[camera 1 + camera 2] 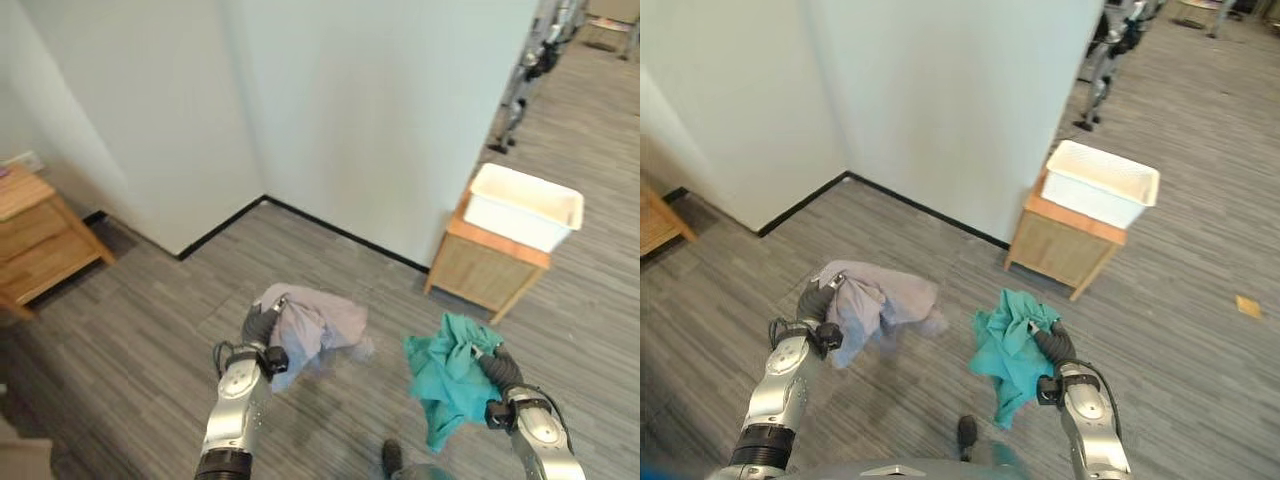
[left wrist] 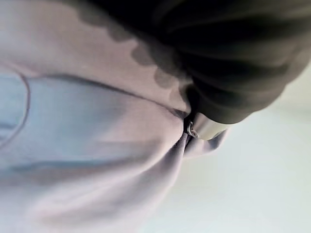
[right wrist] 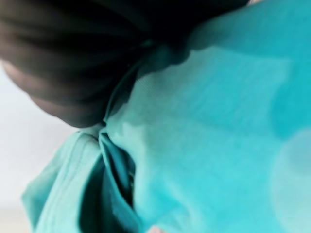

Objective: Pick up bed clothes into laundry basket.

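Grey floor: two garments (image 1: 312,325) (image 1: 452,375), one white basket (image 1: 522,205)

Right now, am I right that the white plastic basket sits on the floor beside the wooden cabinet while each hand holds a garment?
Not quite: the white plastic basket sits on top of the wooden cabinet, as the left eye view shows. The rest stands.
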You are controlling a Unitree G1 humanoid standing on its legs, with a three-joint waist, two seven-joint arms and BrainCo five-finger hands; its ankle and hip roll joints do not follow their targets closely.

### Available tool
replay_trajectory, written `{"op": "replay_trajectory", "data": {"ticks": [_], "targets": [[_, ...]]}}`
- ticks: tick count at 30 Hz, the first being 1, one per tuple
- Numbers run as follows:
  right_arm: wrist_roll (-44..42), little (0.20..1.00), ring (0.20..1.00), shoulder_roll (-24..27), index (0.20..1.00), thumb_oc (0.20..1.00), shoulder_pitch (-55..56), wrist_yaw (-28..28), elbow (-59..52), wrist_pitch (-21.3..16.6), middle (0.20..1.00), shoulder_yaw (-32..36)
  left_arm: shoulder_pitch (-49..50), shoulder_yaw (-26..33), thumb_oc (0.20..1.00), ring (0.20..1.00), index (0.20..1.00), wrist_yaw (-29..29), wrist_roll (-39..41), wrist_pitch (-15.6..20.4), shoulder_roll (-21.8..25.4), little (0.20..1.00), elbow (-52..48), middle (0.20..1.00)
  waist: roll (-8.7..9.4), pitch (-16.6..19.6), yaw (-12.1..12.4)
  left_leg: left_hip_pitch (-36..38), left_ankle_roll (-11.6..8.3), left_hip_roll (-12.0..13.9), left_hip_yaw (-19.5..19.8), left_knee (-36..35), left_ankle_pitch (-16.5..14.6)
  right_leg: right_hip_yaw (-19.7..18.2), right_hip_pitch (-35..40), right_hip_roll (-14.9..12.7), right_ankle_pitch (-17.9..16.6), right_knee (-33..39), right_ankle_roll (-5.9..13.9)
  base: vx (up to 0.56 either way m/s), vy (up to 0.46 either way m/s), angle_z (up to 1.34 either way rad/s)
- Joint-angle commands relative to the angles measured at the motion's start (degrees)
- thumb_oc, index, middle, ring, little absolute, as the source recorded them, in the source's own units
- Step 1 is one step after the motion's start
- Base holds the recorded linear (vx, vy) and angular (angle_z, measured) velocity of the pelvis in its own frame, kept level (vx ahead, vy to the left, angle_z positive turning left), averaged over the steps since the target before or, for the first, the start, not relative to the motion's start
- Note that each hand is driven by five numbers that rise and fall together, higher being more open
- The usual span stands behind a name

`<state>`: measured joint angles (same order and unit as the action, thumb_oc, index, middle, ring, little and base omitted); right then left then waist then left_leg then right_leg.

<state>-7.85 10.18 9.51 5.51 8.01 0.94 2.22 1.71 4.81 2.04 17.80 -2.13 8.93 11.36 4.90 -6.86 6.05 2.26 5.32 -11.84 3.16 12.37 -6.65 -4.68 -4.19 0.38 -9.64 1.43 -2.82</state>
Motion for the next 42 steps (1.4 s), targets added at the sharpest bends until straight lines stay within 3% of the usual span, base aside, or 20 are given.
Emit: {"op": "replay_trajectory", "data": {"ticks": [1, 6, 7, 9, 15, 16, 18, 20, 25, 27, 29, 32, 34, 36, 39, 40, 42], "targets": [[-3.1, 0.2, 0.2, 1.0, 0.2, 0.2, -0.6, 0.8, -3.3, -5.1, 0.2, 3.5, -2.9, -0.4, 0.2, 0.2, 0.2, -0.4, 3.0, 4.8, 3.0, 0.2, -3.4, 0.2, -1.44, 4.5, 1.2, 0.0, -4.43, 8.5, 4.3, -17.4, 10.4, 0.6, 4.2, 1.3, 1.4, -0.1, 3.0, -0.02, -0.06, 0.38], [-3.0, 0.2, 0.2, 1.0, 0.2, 0.2, -1.4, 1.3, -3.3, -5.1, 0.2, 2.7, -1.5, 0.9, 0.2, 0.2, 0.2, -0.4, 3.7, 4.8, 3.4, 0.2, -4.2, 0.2, -1.55, 4.9, 2.2, -0.7, -4.56, 8.8, 4.7, -17.4, 10.7, 1.3, 5.1, 1.5, 1.7, 1.0, 2.83, -0.03, -0.04, -0.03], [-2.9, 0.2, 0.2, 1.0, 0.2, 0.2, -2.0, 1.3, -3.4, -5.1, 0.2, 2.1, -0.9, 1.4, 0.2, 0.2, 0.2, -0.2, 3.8, 4.8, 3.5, 0.2, -4.6, 0.2, -1.73, 4.7, 2.7, -0.8, -4.77, 8.9, 4.6, -17.4, 10.8, 2.8, 5.4, 1.3, 1.7, 1.4, 3.11, -0.05, -0.049, -0.02], [-3.0, 0.2, 0.2, 0.5, 0.2, 0.2, -3.0, 1.2, -2.9, -5.3, 0.2, 1.6, -0.3, 2.0, 0.2, 0.2, 0.2, -0.1, 4.3, 5.0, 3.9, 0.2, -4.6, 0.2, -1.71, 4.7, 3.8, -1.2, -4.6, 9.3, 4.6, -17.4, 10.7, 2.4, 5.8, 1.5, 1.5, 1.5, 3.13, -0.05, -0.044, -0.22], [-2.7, 0.2, 0.2, 0.7, 0.2, 0.2, -3.3, 1.3, -2.9, -5.2, 0.2, 1.1, 0.2, 2.3, 0.2, 0.2, 0.2, -0.3, 5.2, 5.0, 3.7, 0.2, -4.0, 0.2, -1.41, 4.6, 4.2, -1.7, -4.56, 9.4, 5.0, -17.4, 11.4, 1.5, 6.2, 1.9, 1.3, 1.8, 3.0, -0.04, -0.024, -0.09], [-24.1, 0.2, 0.2, 11.9, 0.2, 0.2, -1.8, -7.6, -1.6, -1.3, 0.2, 8.1, 6.7, 17.4, 0.2, 0.2, 0.2, 15.7, -0.2, 5.3, 8.7, 0.2, -10.1, 0.2, -1.8, -1.2, -1.6, -4.3, -6.9, 12.6, 10.3, -12.9, 10.6, -2.2, 2.1, -1.7, 4.2, -2.2, 3.08, -0.02, 0.063, 0.08], [-22.7, 0.2, 0.2, 11.5, 0.2, 0.2, -0.8, -8.3, -1.5, -1.1, 0.2, 8.2, 4.7, 13.9, 0.2, 0.2, 0.2, 14.3, -0.9, 5.1, 9.3, 0.2, -10.6, 0.2, -2.3, -0.8, -3.8, -3.8, -6.72, 11.3, 12.1, -16.5, 10.6, -3.0, 1.9, -2.1, 3.7, -3.1, 2.84, -0.04, 0.183, 0.18], [-23.2, 0.2, 0.2, 11.2, 0.2, 0.2, -1.1, -9.2, -2.2, -1.4, 0.2, 8.4, 3.6, 12.9, 0.2, 0.2, 0.2, 14.1, -0.8, 5.3, 10.4, 0.2, -11.2, 0.2, -2.8, -1.6, -4.8, -3.7, -7.04, 11.7, 11.0, -15.6, 11.2, -5.1, 0.8, -1.9, 3.6, -3.9, 3.09, -0.07, 0.183, 0.14], [-21.8, 0.2, 0.2, 10.9, 0.2, 0.2, -1.4, -9.9, -5.8, -2.1, 0.2, 8.7, 1.1, 11.6, 0.2, 0.2, 0.2, 13.7, -1.4, 5.2, 13.2, 0.2, -9.9, 0.2, -3.89, -3.0, -6.5, -3.6, -7.63, 12.8, 7.7, -15.9, 10.5, -6.2, -1.7, -2.3, 2.5, -1.7, 4.36, -0.13, 0.074, -0.49], [-21.3, 0.2, 0.2, 10.6, 0.2, 0.2, 0.4, -10.1, -6.5, -2.3, 0.2, 9.8, -1.1, 10.3, 0.2, 0.2, 0.2, 13.5, -0.9, 5.0, 13.6, 0.2, -8.2, 0.2, -4.27, -2.4, -8.9, -3.5, -7.6, 13.2, 6.5, -15.9, 10.1, -7.3, -1.7, -2.1, 2.8, -2.5, 4.59, -0.12, -0.006, -0.72], [-19.8, 0.2, 0.2, 10.8, 0.2, 0.2, 0.4, -10.2, -7.2, -2.6, 0.2, 10.7, -3.4, 10.6, 0.2, 0.2, 0.2, 13.6, -0.9, 5.4, 15.0, 0.2, -7.5, 0.2, -4.9, -3.1, -9.4, -4.1, -8.8, 15.3, 3.2, -15.3, 11.0, -2.1, -0.9, -4.0, 3.3, -5.2, 4.96, -0.26, -0.068, -0.5], [-18.6, 0.2, 0.2, 10.9, 0.2, 0.2, -0.4, -10.7, -4.9, -3.3, 0.2, 12.3, -4.1, 12.3, 0.2, 0.2, 0.2, 13.9, 0.7, 6.6, 13.9, 0.2, -8.5, 0.2, -3.64, -1.8, -6.7, -3.9, -10.52, 18.0, -2.9, -14.5, 11.6, 5.5, 4.2, -7.7, 2.6, -3.6, 6.04, -0.24, -0.145, -1.32], [-18.5, 0.2, 0.2, 10.8, 0.2, 0.2, 0.0, -11.0, -4.5, -3.2, 0.2, 12.7, -3.9, 12.4, 0.2, 0.2, 0.2, 13.7, 0.9, 6.6, 13.2, 0.2, -8.6, 0.2, -3.28, -0.9, -6.5, -3.6, -10.62, 18.5, -3.4, -14.7, 11.2, 5.3, 4.6, -7.3, 3.0, -0.9, 5.81, -0.08, -0.174, -1.2], [-19.5, 0.2, 0.2, 10.3, 0.2, 0.2, 2.4, -12.1, -3.3, -4.2, 0.2, 13.9, -4.4, 10.7, 0.2, 0.2, 0.2, 13.9, 1.2, 6.5, 10.7, 0.2, -8.6, 0.2, -2.08, 0.3, -8.2, -3.6, -10.8, 21.1, -3.9, -12.4, 11.6, 3.2, 3.7, -6.3, 2.6, -0.4, 5.87, -0.05, -0.306, -0.58], [-19.4, 0.2, 0.2, 11.1, 0.2, 0.2, 3.3, -11.7, -3.5, -4.1, 0.2, 14.0, -4.5, 9.0, 0.2, 0.2, 0.2, 12.9, 0.5, 6.0, 9.0, 0.2, -8.6, 0.2, -1.16, -0.1, -10.2, -2.4, -10.14, 23.9, -4.2, -9.0, 11.6, 5.7, 5.6, -4.8, 2.6, 1.4, 6.21, -0.05, -0.277, -0.32], [-19.2, 0.2, 0.2, 11.6, 0.2, 0.2, 2.5, -12.0, -3.1, -4.0, 0.2, 13.1, -5.1, 8.3, 0.2, 0.2, 0.2, 13.1, 0.8, 5.8, 8.5, 0.2, -8.1, 0.2, -0.83, -0.9, -9.6, -2.8, -9.78, 24.0, -3.3, -6.9, 11.9, 5.7, 5.8, -4.4, 2.4, 1.3, 6.16, -0.11, -0.263, -0.2], [-19.0, 0.2, 0.2, 12.5, 0.2, 0.2, 0.3, -12.1, -1.9, -3.6, 0.2, 11.1, -6.4, 7.7, 0.2, 0.2, 0.2, 13.4, 3.1, 5.9, 7.4, 0.2, -8.1, 0.2, 0.27, -2.6, -7.4, -4.8, -10.27, 19.7, 0.4, -1.4, 10.9, 4.5, 6.1, -3.8, 2.1, 1.2, 5.44, -0.15, -0.303, -0.63]]}}
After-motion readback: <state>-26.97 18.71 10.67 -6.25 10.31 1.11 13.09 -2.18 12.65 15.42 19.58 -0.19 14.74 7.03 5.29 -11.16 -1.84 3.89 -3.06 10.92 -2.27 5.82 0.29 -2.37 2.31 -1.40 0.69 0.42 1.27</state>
